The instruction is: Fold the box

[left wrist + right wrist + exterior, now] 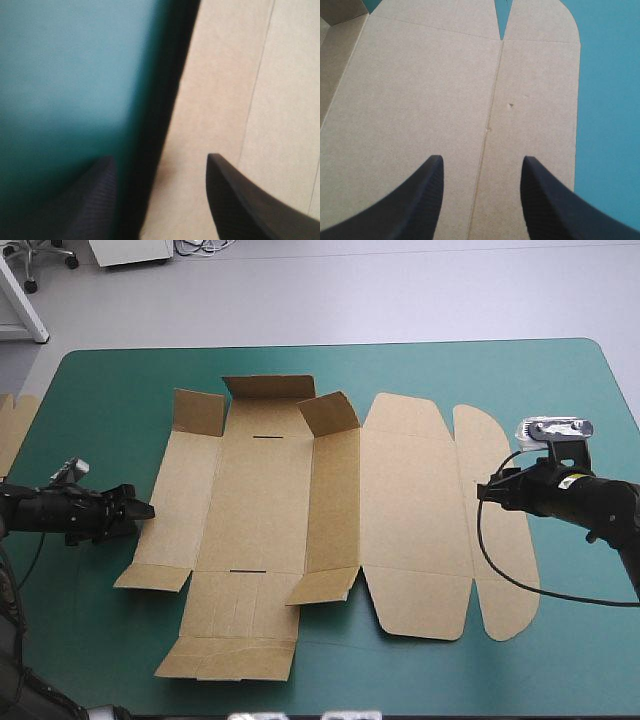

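Note:
The brown box (260, 510) lies spread on the teal-green cover (100, 640), its far end wall and two far corner flaps (330, 412) tilted up. The lid (415, 520) and its rounded tuck flap (500, 570) lie flat to the right. My left gripper (146, 510) is open at the box's left edge. In the left wrist view the left gripper (160, 162) straddles that edge of the box (220, 100), which casts a dark shadow. My right gripper (483, 490) hovers open over the crease (490, 115) between lid and tuck flap, as the right gripper (481, 160) shows in its own view.
An edge of more brown board (12, 430) shows at the table's left edge. Bare teal-green cover runs along the near edge and to the right of the tuck flap (610, 100).

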